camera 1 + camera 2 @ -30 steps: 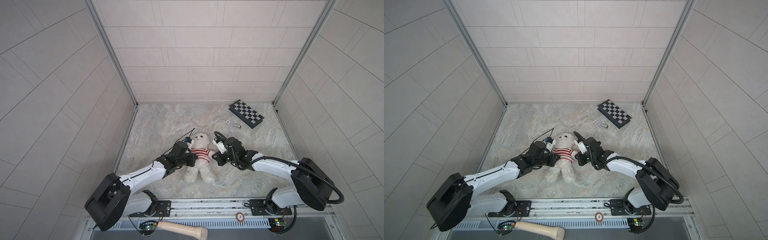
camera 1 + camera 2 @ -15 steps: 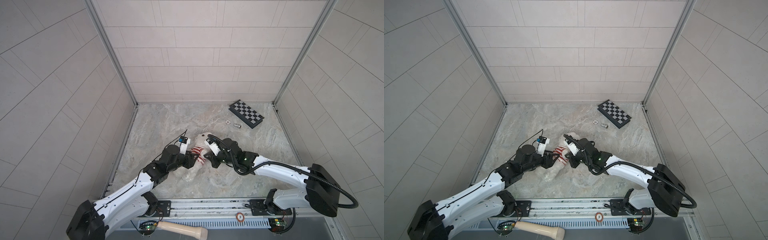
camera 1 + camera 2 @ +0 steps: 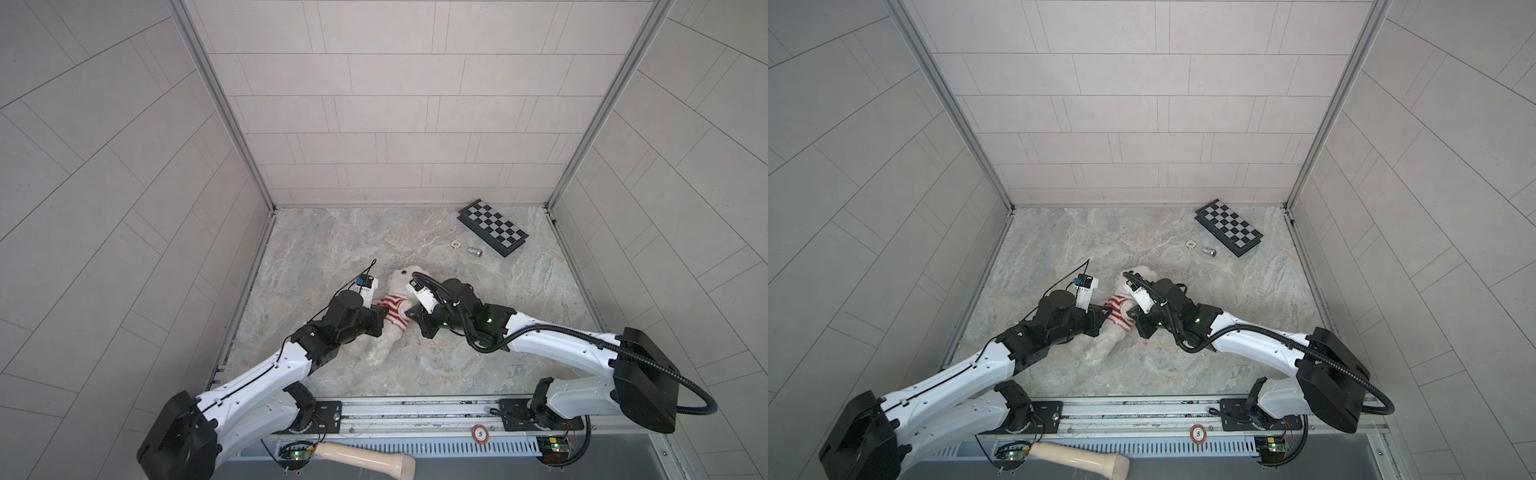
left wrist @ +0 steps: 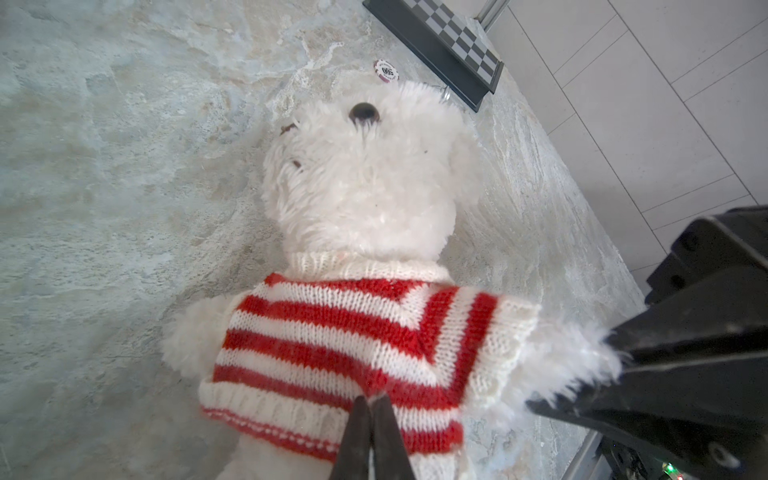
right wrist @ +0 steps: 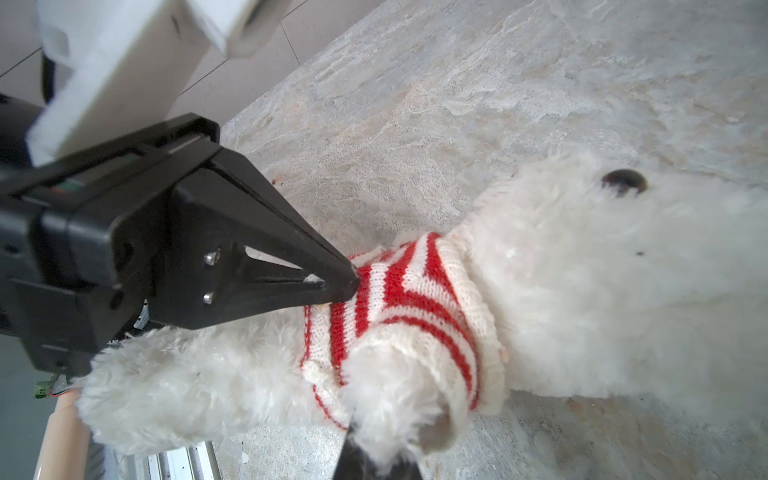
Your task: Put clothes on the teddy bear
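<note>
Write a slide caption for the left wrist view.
White teddy bear lying face up on the marbled table, striped sweater on, left claw pinched shut on the knit near its hem.

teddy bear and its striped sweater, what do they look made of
The teddy bear: long, shaggy white plush, likely synthetic fur, matte; loose strands stick out all round its outline. The sweater: knitted yarn in red and white stripes, soft matte; single stitches and a ribbed collar and hem show. Wool or acrylic cannot be told.

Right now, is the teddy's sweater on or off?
On. The striped sweater covers the chest of the teddy bear, head through the collar.
</note>
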`<control>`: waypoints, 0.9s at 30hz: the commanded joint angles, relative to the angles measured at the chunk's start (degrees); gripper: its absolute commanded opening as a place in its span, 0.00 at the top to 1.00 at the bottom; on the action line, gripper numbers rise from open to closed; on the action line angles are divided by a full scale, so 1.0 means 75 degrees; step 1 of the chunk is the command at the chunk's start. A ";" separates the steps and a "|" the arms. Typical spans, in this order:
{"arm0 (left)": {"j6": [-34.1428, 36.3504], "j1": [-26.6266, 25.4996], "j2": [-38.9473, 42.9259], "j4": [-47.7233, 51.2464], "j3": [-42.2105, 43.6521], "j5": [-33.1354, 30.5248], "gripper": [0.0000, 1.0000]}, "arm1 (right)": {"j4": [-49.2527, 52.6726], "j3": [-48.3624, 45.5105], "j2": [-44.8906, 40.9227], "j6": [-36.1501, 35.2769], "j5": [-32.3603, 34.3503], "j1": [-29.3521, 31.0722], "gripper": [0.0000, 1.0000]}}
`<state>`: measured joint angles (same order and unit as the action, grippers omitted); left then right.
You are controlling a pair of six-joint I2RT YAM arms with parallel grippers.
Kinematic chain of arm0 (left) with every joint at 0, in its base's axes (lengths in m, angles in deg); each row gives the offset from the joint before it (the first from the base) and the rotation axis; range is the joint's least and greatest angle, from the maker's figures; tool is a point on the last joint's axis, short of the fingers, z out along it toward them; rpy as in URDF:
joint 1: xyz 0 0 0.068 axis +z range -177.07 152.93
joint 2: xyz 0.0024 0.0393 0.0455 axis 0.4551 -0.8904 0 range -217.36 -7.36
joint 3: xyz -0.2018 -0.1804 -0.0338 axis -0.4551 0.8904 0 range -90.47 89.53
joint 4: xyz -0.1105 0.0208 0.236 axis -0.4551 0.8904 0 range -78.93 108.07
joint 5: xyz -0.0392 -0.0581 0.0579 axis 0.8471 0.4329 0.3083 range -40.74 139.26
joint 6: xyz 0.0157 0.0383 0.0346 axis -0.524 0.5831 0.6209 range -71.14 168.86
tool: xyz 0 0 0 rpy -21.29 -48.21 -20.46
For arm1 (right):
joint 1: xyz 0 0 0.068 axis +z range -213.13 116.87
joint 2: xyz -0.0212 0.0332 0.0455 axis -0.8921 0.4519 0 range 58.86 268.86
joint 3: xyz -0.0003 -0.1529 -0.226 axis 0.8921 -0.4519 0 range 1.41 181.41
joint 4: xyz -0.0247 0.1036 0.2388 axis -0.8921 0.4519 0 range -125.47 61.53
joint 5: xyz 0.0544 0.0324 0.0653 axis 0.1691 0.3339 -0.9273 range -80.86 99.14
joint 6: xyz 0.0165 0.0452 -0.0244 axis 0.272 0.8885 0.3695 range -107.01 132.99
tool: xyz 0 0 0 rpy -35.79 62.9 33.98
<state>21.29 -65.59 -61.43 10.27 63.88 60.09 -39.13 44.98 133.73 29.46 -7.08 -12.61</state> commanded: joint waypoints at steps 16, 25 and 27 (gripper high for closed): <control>-0.0251 0.0490 -0.0015 -0.0362 0.0690 -0.0381 1.00 | -0.1164 -0.0360 -0.1115 -0.0778 -0.0192 0.0014 1.00; 0.0147 0.0411 0.0690 -0.0053 0.0396 -0.0044 0.73 | -0.0498 0.0159 -0.0733 -0.0418 0.0663 -0.0102 1.00; 0.0187 0.0392 0.1036 0.0067 0.0428 -0.0107 0.67 | -0.0556 0.0181 -0.0725 -0.0423 0.0785 -0.0103 1.00</control>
<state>21.16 -62.58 -56.70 8.50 67.42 60.26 -41.23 44.19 128.61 25.74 -4.26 -13.14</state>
